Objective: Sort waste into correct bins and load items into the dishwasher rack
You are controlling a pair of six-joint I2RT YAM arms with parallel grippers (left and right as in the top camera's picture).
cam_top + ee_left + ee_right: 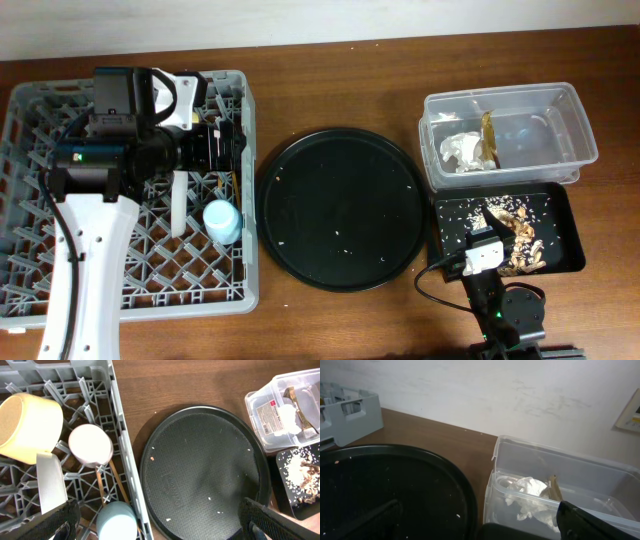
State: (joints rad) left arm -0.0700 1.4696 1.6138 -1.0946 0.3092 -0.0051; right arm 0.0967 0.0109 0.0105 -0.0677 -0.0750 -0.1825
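Over on the left, the dishwasher rack (30,110) holds yellow bowl (27,422), pink cup (90,445), chopsticks (117,482), light-blue cup (221,218) and plate (50,482), all right under the left claw (157,510), which is spread wide and empty. Further right, tissue (460,150) and wrapper (489,135) sit in the clear tub (570,100), scraps (520,250) in the black tray (565,230), nearest the right claw (479,510), also released.

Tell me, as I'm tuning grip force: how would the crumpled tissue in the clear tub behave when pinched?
The tissue looks loosely crumpled, so it would probably squash rather than resist and feel very light. It lies right beside the wrapper in the clear tub, so a pinch might catch that too.
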